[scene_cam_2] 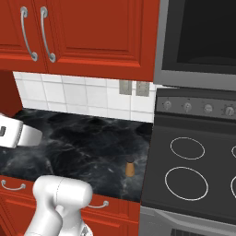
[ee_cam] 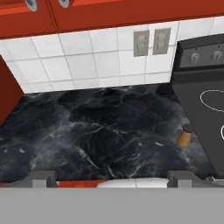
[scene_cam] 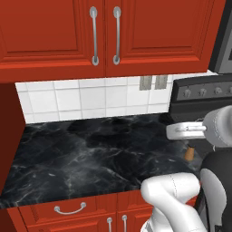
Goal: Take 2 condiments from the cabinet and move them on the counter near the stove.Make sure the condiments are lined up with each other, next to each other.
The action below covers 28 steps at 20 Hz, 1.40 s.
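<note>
One mill (scene_cam_2: 130, 167) down, upright on the counter (scene_cam: 90, 154) by its stove (scene_cam_2: 193, 175) edge. Cabinet (scene_cam: 136, 31) shut. Gripper (ee_cam: 112, 177) wide open, holding nothing. Next: pull the handle (scene_cam: 117, 35) gently, fetch the other mill, set beside the first.

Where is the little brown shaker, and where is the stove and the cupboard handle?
shaker (scene_cam_2: 130, 168), right base view, brown body.
stove (scene_cam_2: 186, 148), right base view, back left ring burner.
cupboard handle (scene_cam: 94, 35), left base view, silver bar's middle.
</note>
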Available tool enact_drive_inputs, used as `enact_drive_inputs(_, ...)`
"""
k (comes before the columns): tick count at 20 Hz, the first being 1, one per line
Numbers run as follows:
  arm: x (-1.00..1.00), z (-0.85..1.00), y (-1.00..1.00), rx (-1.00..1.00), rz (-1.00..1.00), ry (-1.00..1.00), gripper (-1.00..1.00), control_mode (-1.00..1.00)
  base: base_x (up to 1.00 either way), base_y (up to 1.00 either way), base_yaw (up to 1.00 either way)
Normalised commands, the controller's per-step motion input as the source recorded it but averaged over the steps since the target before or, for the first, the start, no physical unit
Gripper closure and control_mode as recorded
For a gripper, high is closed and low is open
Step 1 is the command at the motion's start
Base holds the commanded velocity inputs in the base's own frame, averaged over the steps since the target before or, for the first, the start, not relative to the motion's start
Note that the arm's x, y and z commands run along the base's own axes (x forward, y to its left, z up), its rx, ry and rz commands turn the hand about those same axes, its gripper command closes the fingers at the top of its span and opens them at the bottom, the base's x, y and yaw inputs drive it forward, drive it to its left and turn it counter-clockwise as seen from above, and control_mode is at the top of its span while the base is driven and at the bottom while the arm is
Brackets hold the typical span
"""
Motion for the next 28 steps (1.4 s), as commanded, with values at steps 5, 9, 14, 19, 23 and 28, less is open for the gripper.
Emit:
enact_drive_inputs(5, 0.0, 0.0, 0.0, 0.0, 0.1, 0.1, -1.0, -1.0, 0.0, 0.0, 0.0)
enact_drive_inputs(9, 0.0, -0.01, 0.0, 0.0, 0.05, 0.11, -1.0, -1.0, 0.0, 0.0, 0.0)
enact_drive_inputs(14, 0.0, -0.08, 0.0, 0.0, 0.02, 0.02, -1.0, -1.0, 0.0, 0.0, 0.0)
enact_drive_inputs(19, 0.0, 0.0, 0.0, 0.0, 0.0, 0.0, -1.0, 1.0, -0.19, 0.0, 0.0)
enact_drive_inputs(23, 0.0, 0.0, 0.0, 0.0, 0.0, 0.0, -1.0, 1.0, -0.61, -0.24, -0.13)
enact_drive_inputs(28, 0.0, 0.0, 0.0, 0.0, 0.0, 0.0, -1.0, 1.0, -0.95, -0.56, -0.31)
